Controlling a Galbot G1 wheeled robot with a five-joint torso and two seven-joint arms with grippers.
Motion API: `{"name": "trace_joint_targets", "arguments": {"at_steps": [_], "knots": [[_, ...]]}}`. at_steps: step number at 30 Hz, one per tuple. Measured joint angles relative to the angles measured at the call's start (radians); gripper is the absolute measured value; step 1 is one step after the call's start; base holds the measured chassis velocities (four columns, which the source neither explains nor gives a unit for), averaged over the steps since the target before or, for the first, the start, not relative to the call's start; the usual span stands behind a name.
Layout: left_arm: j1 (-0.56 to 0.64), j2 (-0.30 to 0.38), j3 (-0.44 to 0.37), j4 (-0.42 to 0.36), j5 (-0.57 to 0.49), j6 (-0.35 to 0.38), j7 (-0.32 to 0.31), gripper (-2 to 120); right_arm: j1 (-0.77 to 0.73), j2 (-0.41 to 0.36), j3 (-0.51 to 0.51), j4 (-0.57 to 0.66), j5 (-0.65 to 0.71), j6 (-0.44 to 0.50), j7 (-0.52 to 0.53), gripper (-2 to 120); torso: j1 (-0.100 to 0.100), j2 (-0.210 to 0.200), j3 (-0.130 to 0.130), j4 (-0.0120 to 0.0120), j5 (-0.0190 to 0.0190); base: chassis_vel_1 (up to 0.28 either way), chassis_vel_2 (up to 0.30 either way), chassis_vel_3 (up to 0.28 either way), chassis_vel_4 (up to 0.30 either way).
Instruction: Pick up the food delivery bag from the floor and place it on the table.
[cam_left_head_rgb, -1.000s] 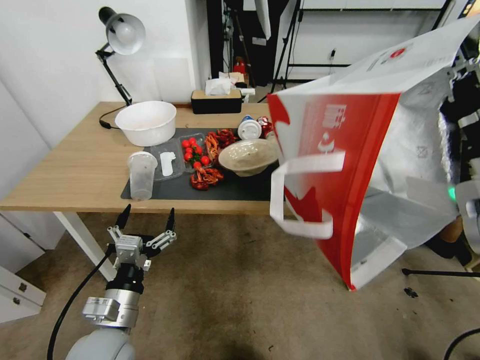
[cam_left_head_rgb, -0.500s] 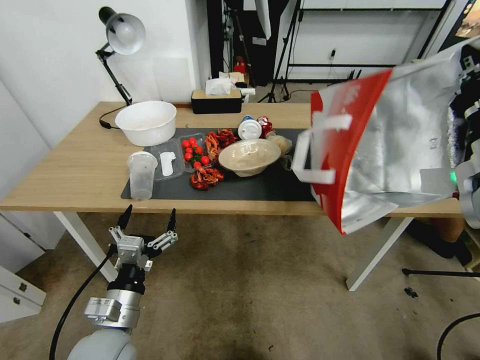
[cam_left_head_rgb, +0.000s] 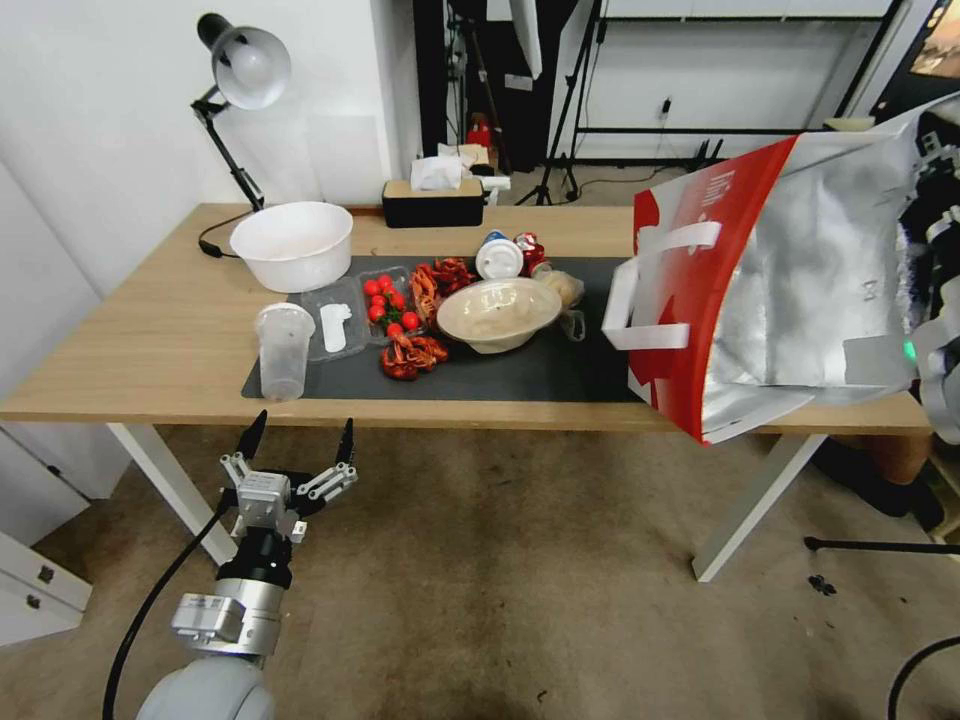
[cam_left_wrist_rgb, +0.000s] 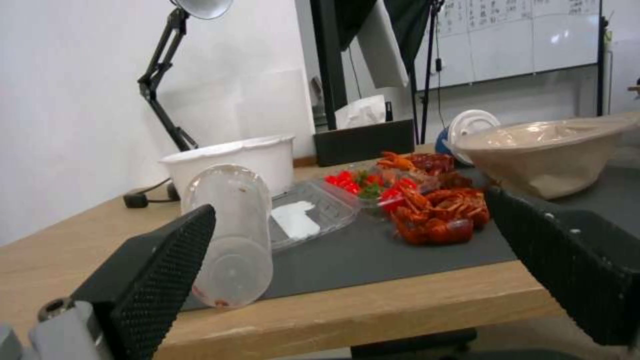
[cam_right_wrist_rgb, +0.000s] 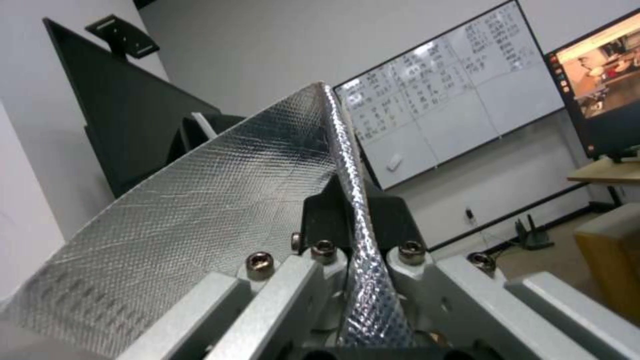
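- The food delivery bag (cam_left_head_rgb: 770, 290) hangs tilted in the air over the right end of the table (cam_left_head_rgb: 150, 340), clear of the floor (cam_left_head_rgb: 520, 560)
- The right gripper (cam_right_wrist_rgb: 347, 235) is clamped on a thin fold of the bag's foil rim
- The bag looks light and floppy; its paper wall could tear, so its white strap handles (cam_left_head_rgb: 650, 290) seem a firmer hold
- The left gripper (cam_left_head_rgb: 296, 440) waits below the table edge, fingers spread and empty

right end of the table (cam_left_head_rgb: 150, 350) hidden behind the food delivery bag (cam_left_head_rgb: 800, 290), bag's top cut by the frame edge, right gripper (cam_right_wrist_rgb: 350, 210) fingertips buried in foil
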Motion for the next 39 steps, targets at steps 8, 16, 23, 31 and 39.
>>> {"name": "trace_joint_targets", "arguments": {"at_steps": [8, 16, 23, 31, 39], "knots": [[-0.001, 0.002, 0.007, 0.002, 0.000, -0.002, 0.002, 100, 0.032, -0.022, -0.025, -0.073, -0.010, -0.011, -0.019, 0, 0.000, 0.000, 0.000, 0.0000, 0.0000, 0.000, 0.000, 0.000, 0.000], [-0.001, 0.003, 0.010, 0.003, 0.000, -0.002, 0.002, 100, 0.054, -0.039, -0.045, -0.143, -0.015, -0.023, -0.069, 7, 0.000, 0.000, 0.000, 0.0000, 0.0000, 0.000, 0.000, 0.000, 0.000], [0.003, 0.001, 0.011, 0.003, 0.003, -0.003, 0.003, 100, 0.067, -0.049, -0.052, -0.178, -0.017, -0.027, -0.114, 36, 0.000, 0.000, 0.000, 0.0001, 0.0000, 0.000, 0.000, 0.000, 0.000], [0.010, -0.002, 0.013, -0.005, 0.007, -0.008, 0.004, 100, 0.065, -0.061, -0.052, -0.182, -0.015, -0.028, -0.129, 63, 0.000, 0.000, 0.000, 0.0001, -0.0001, 0.000, 0.000, 0.000, 0.000], [0.017, -0.004, 0.016, -0.009, 0.010, -0.021, 0.001, 100, 0.024, -0.060, -0.023, -0.146, -0.021, -0.027, -0.145, 92, 0.000, 0.000, 0.000, 0.0000, -0.0001, 0.000, 0.000, 0.000, 0.000]]}}
